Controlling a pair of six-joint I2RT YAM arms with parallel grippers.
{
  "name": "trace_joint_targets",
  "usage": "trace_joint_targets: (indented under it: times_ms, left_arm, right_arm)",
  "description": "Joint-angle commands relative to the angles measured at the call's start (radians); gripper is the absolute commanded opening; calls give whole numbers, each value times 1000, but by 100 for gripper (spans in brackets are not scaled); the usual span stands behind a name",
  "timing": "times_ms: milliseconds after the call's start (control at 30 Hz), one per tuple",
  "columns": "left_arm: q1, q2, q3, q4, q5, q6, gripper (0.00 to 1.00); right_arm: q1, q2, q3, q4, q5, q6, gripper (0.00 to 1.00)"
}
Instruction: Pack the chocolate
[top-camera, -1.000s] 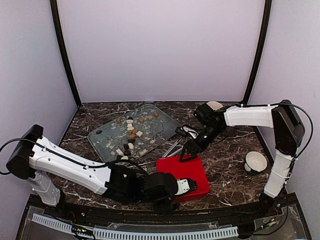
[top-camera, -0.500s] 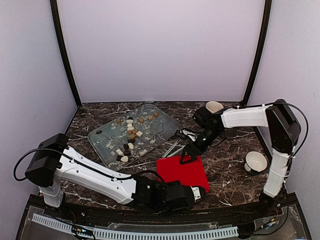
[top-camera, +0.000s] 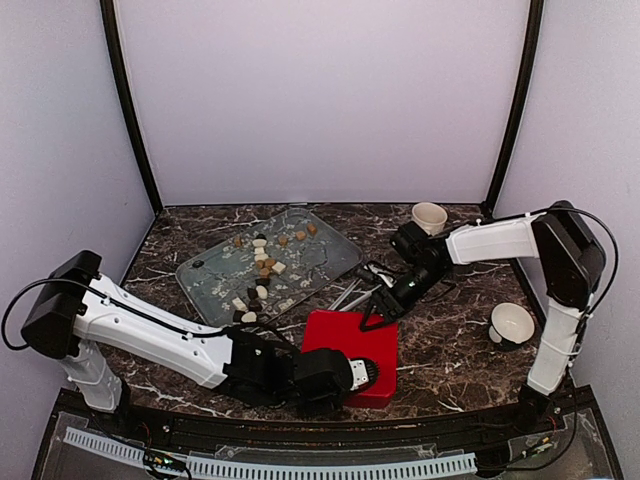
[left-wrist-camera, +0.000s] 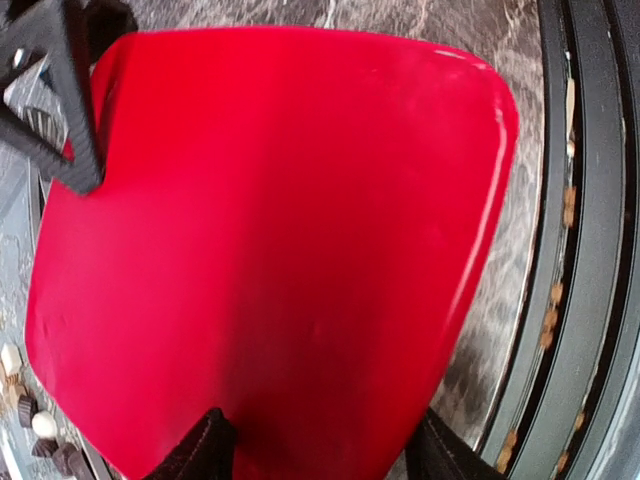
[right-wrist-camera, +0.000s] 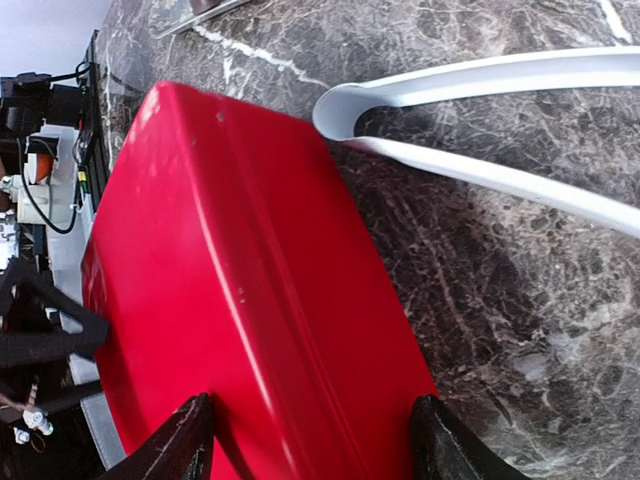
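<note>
The chocolate (top-camera: 262, 268) is a scatter of dark, tan and cream lumps on a glass tray (top-camera: 215, 275) at the table's middle left; a few pieces (left-wrist-camera: 28, 418) show at the lower left of the left wrist view. A red box (top-camera: 348, 343) lies closed on the marble in front of the tray. My left gripper (top-camera: 364, 373) (left-wrist-camera: 320, 432) holds its near end, one finger on the top face and one at the side edge. My right gripper (top-camera: 378, 312) (right-wrist-camera: 315, 420) clasps the far end (right-wrist-camera: 230, 280), one finger on the top face and one at the side edge.
A cream cup (top-camera: 430, 215) stands at the back right and a white cup (top-camera: 512, 322) at the right edge. A white looped strip (right-wrist-camera: 470, 80) lies on the marble just beyond the box's far end. The black table rail (left-wrist-camera: 590, 250) runs close in front of the box.
The red box has slid left and turned a little. Both grippers have closed in on it, and the left forearm has swung back to the left.
</note>
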Motion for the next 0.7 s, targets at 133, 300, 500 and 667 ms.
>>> trace_joint_targets:
  times_ms: [133,300,500,667]
  left_arm:
    - [98,-142,-157,-58,-9,-64,59]
    - [106,-206,-222,-79,1,-89,61]
    - [106,-292,-283,-116,25,-167,63]
    - [106,-338,-308,-154,35,-237,63]
  right_arm:
    - [18,-76,-100,19,-96,165,58]
    - [17,-74,-122,64,-86,256,52]
    - [8,-48,-132,62,-52,288,41]
    - [0,-55,-167,83,-55,297,36]
